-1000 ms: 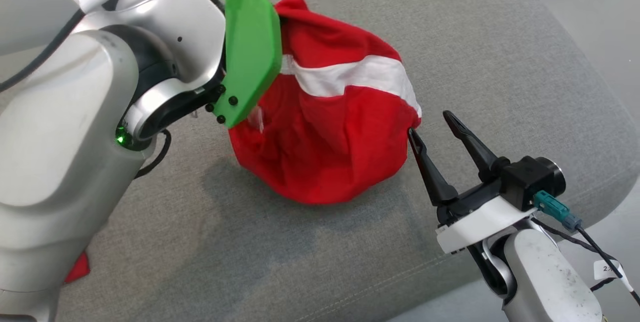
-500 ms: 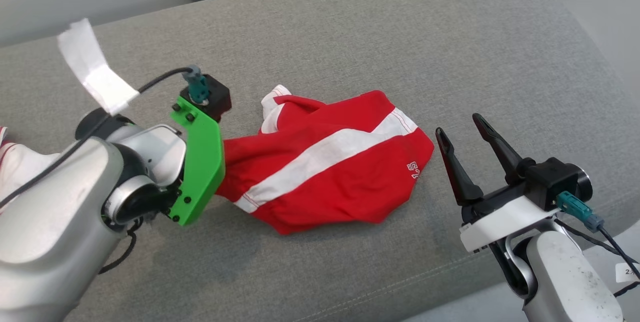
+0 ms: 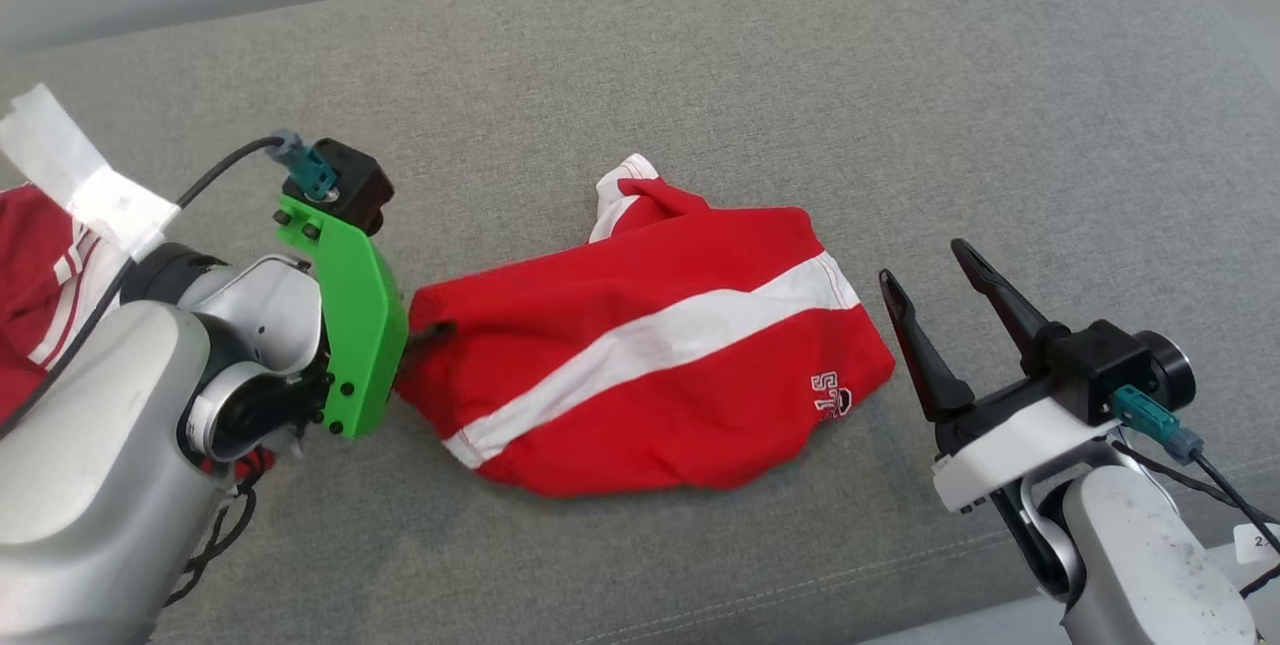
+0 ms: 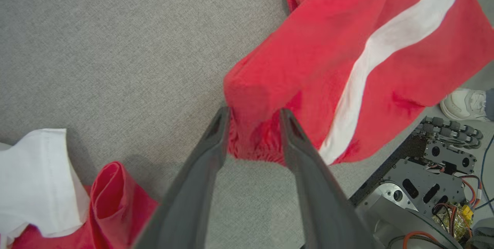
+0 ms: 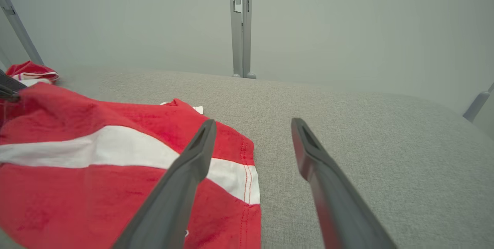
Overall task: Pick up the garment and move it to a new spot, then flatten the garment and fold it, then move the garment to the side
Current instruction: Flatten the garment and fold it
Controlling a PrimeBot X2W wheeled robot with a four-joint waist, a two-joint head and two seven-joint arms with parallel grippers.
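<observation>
Grey woven cushion [image 3: 700, 45] spreads across the head view, with a pale wall and a metal post [image 5: 240, 21] behind it in the right wrist view. At the middle of the cushion lies the garment [image 3: 650, 375], red with a white stripe [image 3: 640, 350] running from its 8 o'clock edge up to its 2 o'clock edge. It lies spread out and low but rumpled, with a white-edged fold sticking up at 12 o'clock and a small white logo [image 3: 830, 395] near its 4 o'clock corner.

The left gripper [image 4: 254, 113] sits at the garment's 9 o'clock end, under a green bracket [image 3: 350, 325]. Its two fingers stand partly apart, about halfway, and the red cloth lies just beyond and below their tips, not pressed between them. The cloth there rests down on the cushion.

The right gripper [image 3: 922, 262] hangs just off the garment's 3 o'clock edge, close to it but not touching. Its fingers are spread wide with nothing between them, and they point toward 11 o'clock in the head view.

Well off at 9 o'clock, at the edge of the head view, lies a second piece of clothing [image 3: 40, 265], red and white, partly behind the left arm. A strip of white tape [image 3: 70, 175] clings to that arm's cable. In the left wrist view a white shoe [image 4: 463, 104] stands on the floor at 3 o'clock.
</observation>
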